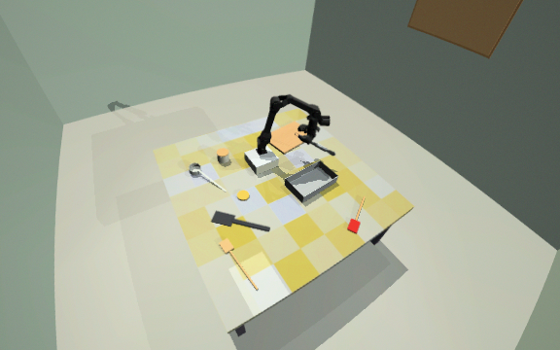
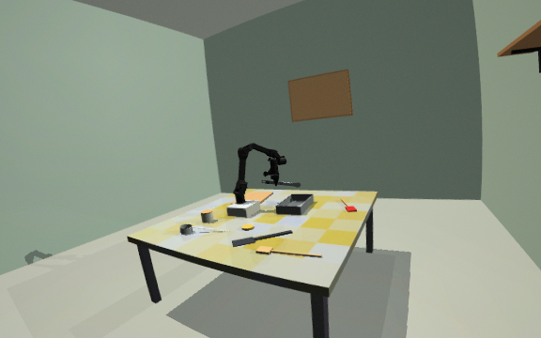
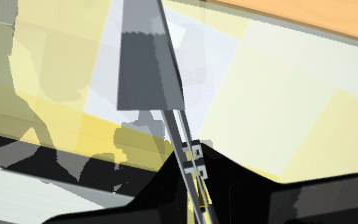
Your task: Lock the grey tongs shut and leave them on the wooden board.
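Lying nearest on the checked table [image 1: 304, 226] [image 2: 341, 237] is a wooden flipper [image 1: 227, 245] [image 2: 264, 250] with a long thin handle. Just past it is a black flipper [image 1: 224, 219] [image 2: 244, 241]. A ladle [image 1: 194, 169] [image 2: 186, 229] is to the left, and a little yellow disc [image 1: 243, 195] [image 2: 248, 227] sits between them. Past the ladle stands a small can [image 1: 223, 157] [image 2: 207, 217] with an orange top. A red scraper [image 1: 354, 226] [image 2: 350, 208] is off to the right. Farther back, the roasting tin [image 1: 294, 191] [image 2: 289, 209] sits to the right of the white block [image 1: 267, 167] [image 2: 243, 209] under the arm. The pincer [image 1: 308, 138] [image 2: 276, 182] [image 3: 190, 150] is nearly shut, pinching the grey tongs [image 1: 324, 147] [image 2: 290, 184] [image 3: 151, 75] up in the air. The two tong arms are close together, but I can't tell if they are locked. The tongs are off the tin, and not lying on the wooden board [image 1: 285, 141] [image 2: 260, 196] [image 3: 330, 17], which is at the far side.
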{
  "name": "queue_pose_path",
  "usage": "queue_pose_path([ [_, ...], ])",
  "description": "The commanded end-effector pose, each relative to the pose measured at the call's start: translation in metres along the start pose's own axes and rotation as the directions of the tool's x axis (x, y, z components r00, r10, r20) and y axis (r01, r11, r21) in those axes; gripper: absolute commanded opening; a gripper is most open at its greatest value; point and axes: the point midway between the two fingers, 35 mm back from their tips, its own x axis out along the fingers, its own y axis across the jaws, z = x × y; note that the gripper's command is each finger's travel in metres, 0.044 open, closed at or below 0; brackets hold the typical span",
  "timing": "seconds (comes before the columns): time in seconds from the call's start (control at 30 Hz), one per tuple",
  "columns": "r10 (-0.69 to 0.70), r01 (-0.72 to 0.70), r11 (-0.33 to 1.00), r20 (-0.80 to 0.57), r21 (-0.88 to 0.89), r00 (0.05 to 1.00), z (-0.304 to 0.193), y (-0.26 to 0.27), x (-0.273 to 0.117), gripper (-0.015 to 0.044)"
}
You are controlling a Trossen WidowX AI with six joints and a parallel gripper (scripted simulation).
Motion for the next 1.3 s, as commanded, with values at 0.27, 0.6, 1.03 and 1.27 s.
queue_pose_path([
  [0.27, -0.013, 0.012, 0.968, -0.002, -0.251, 1.000, 0.037, -0.054, -0.003, -0.0150],
  [0.6, -0.018, 0.018, 0.889, 0.003, -0.458, 1.000, 0.081, -0.093, -0.004, -0.0150],
  [1.03, -0.024, 0.026, 0.726, 0.013, -0.688, 1.000, 0.146, -0.132, -0.005, -0.0150],
  [1.27, -0.024, 0.030, 0.609, 0.020, -0.793, 1.000, 0.186, -0.146, -0.006, -0.0150],
])
